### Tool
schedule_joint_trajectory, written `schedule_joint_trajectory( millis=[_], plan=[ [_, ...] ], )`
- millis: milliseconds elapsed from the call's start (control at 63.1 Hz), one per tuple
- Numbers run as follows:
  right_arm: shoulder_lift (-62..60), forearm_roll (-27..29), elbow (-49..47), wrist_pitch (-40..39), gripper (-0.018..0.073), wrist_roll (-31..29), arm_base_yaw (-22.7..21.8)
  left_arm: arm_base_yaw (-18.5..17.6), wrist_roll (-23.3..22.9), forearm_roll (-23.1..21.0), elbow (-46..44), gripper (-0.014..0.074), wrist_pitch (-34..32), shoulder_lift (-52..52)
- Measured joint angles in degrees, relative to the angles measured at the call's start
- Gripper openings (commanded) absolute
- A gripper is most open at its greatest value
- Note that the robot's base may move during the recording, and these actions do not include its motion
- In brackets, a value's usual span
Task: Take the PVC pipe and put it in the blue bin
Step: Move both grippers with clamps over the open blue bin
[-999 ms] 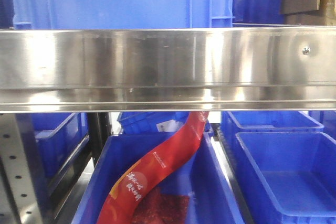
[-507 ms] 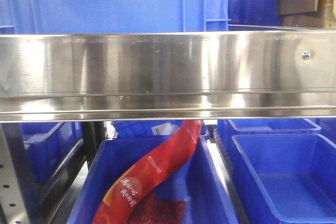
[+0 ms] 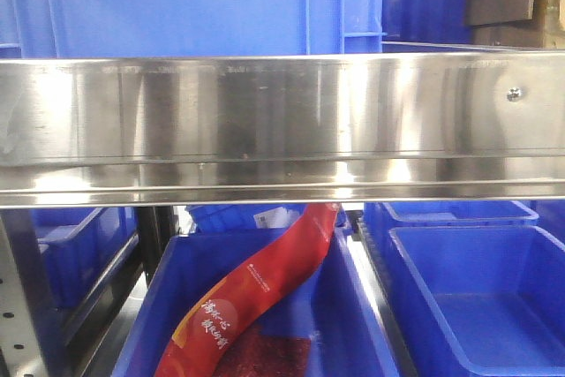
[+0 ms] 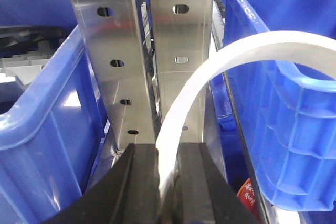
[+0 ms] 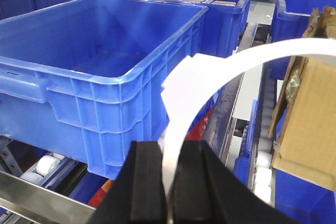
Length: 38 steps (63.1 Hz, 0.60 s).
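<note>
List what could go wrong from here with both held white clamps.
1. The left gripper pinches the left PVC pipe at one end only; it may twist or slip.
2. Its arc lies close to the steel upright and could snag.
3. The right PVC pipe, in the right gripper, appears beside the blue bin, not over it; releasing now might miss.

Left gripper (image 4: 168, 150) on screen: two matte black fingers (image 4: 142, 182), blocky and flat-faced, one each side of a narrow slot, their outer flanks sloping away from it. Right gripper (image 5: 170, 148) is the twin: same black fingers (image 5: 147, 182), squared tops, smooth faces, flanks spreading outward from the slot.
</note>
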Motion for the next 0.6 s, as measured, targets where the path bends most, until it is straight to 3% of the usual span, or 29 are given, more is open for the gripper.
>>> schedule_joint_trajectory(
  millis=[603],
  plan=[
    [0.00,0.00,0.00,0.00,-0.0154,0.00,0.00,0.00,0.00,0.00,0.00,-0.0111,0.00,0.00]
  ],
)
